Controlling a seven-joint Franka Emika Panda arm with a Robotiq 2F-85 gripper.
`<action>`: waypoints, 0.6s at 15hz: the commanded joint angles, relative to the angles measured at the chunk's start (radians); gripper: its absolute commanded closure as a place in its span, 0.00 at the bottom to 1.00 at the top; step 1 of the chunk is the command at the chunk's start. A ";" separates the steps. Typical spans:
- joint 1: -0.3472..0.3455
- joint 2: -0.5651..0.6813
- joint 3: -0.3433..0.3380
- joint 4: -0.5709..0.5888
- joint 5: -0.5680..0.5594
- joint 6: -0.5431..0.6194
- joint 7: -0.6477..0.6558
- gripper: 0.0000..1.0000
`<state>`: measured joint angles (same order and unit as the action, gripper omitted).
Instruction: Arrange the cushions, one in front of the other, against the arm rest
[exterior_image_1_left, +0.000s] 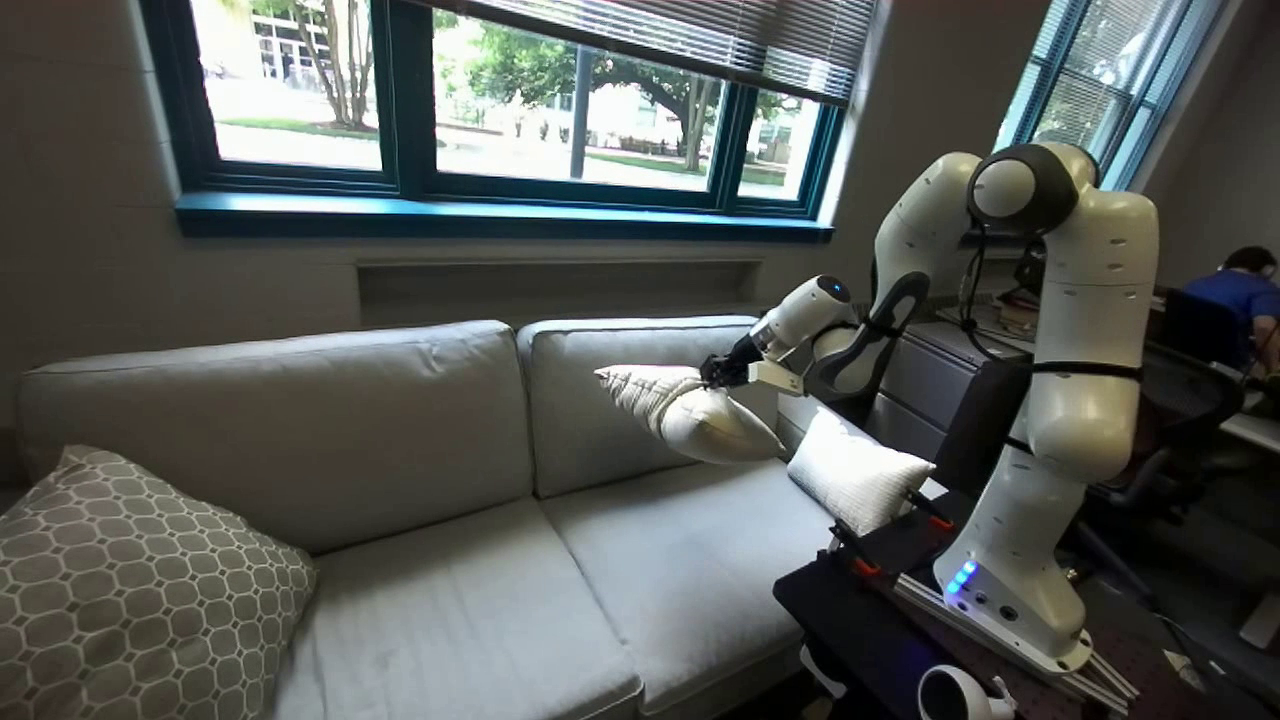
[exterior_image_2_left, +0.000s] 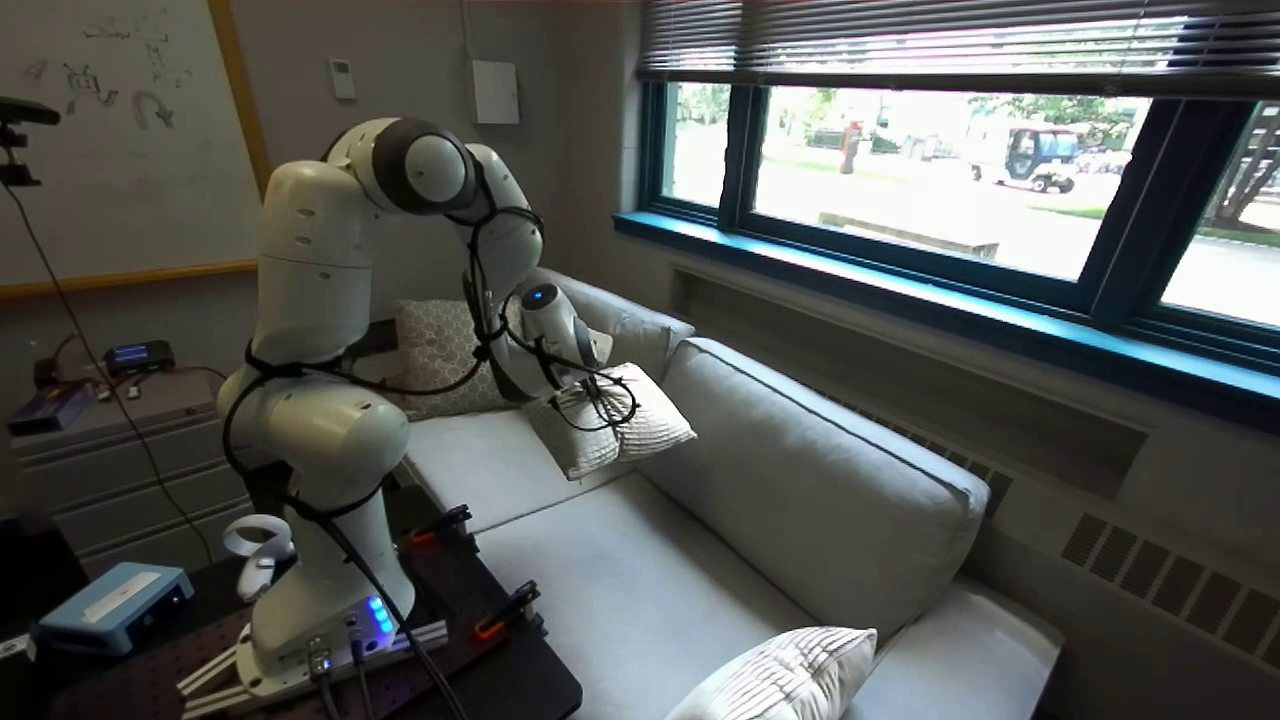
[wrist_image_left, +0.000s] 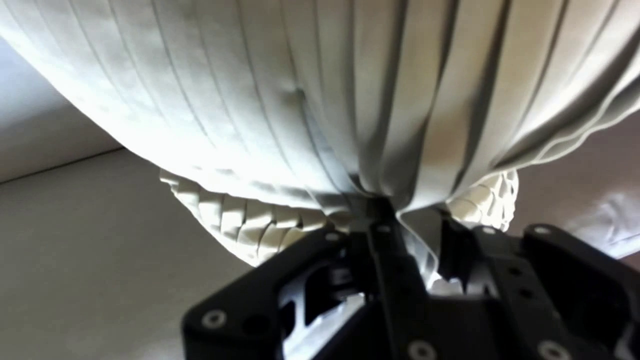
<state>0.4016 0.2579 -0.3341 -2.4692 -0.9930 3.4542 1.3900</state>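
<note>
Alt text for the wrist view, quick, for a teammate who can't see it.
A black gripper at the bottom pinches a gathered fold of a pleated cream cushion, which fills most of the top. At left is what looks like the sofa, with a thin dark line across it.

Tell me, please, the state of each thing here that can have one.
Held cream cushion: lifted, bunched where gripped
Gripper: closed on that cushion
Other cream cushion: tilted, beside the arm rest
Grey patterned cushion: standing on edge, tilted
Window blind: partly lowered
Robot base lights: lit blue
</note>
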 joint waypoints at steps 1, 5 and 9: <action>-0.263 0.024 0.277 0.062 -0.242 -0.001 0.242 0.95; -0.547 0.229 0.442 0.076 -0.207 0.034 0.214 0.95; -0.693 0.447 0.396 0.134 -0.212 0.025 0.170 0.95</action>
<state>-0.2028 0.5523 0.0862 -2.4145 -1.1755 3.4501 1.5744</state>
